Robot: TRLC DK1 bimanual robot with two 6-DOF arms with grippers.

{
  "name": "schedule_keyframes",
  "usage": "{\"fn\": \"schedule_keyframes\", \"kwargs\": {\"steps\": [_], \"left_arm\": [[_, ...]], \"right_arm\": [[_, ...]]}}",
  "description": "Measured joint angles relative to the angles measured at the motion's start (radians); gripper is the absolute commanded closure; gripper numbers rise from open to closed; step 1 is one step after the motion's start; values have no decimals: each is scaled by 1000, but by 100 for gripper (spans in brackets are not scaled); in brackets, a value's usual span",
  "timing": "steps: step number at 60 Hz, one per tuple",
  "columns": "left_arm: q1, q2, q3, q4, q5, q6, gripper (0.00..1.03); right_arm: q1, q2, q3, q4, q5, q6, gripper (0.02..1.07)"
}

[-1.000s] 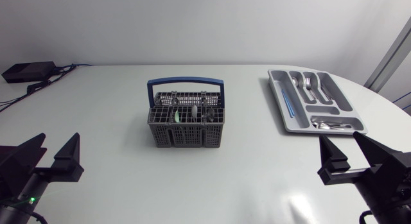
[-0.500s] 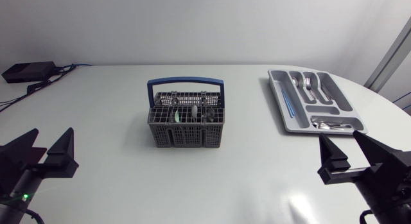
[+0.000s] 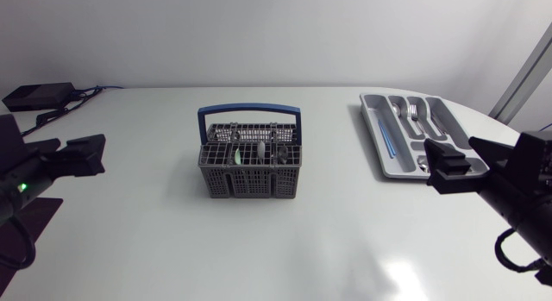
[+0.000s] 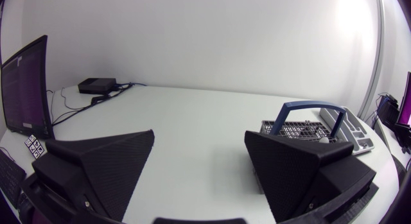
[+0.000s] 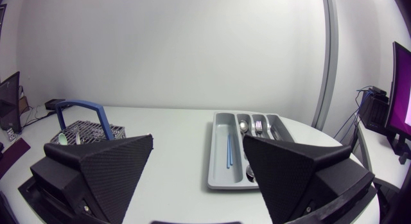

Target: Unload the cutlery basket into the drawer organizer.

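The grey cutlery basket point(image 3: 250, 187) stands mid-table point(image 3: 138, 241) with a few pieces upright inside (one green point(image 3: 235, 154)). To the right, the drawer organizer point(image 3: 401, 166) holds a spoon point(image 3: 399, 108), a fork point(image 3: 414, 114) and a blue stick point(image 3: 385, 137). The left gripper point(image 4: 199, 166) and right gripper point(image 5: 198, 166) both gape wide and empty.

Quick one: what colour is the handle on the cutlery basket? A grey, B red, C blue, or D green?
C: the handle arching over the grey basket is blue in the head view and both wrist views.
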Motion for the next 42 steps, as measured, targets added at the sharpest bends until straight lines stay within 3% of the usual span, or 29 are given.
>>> {"fn": "schedule_keyframes", "kwargs": {"steps": [12,25,31,42], "left_arm": [[-73,167,145,-84,-4,0,5],[-161,299,261,-172,-8,24,5],[-187,352,314,-233,-6,53,5],[-227,445,415,-308,-2,65,5]], "right_arm": [[44,170,145,-40,12,8,7],[72,385,388,-282,3,11,7],[73,473,478,-369,-59,10,7],[74,618,581,-492,-268,-5,7]]}}
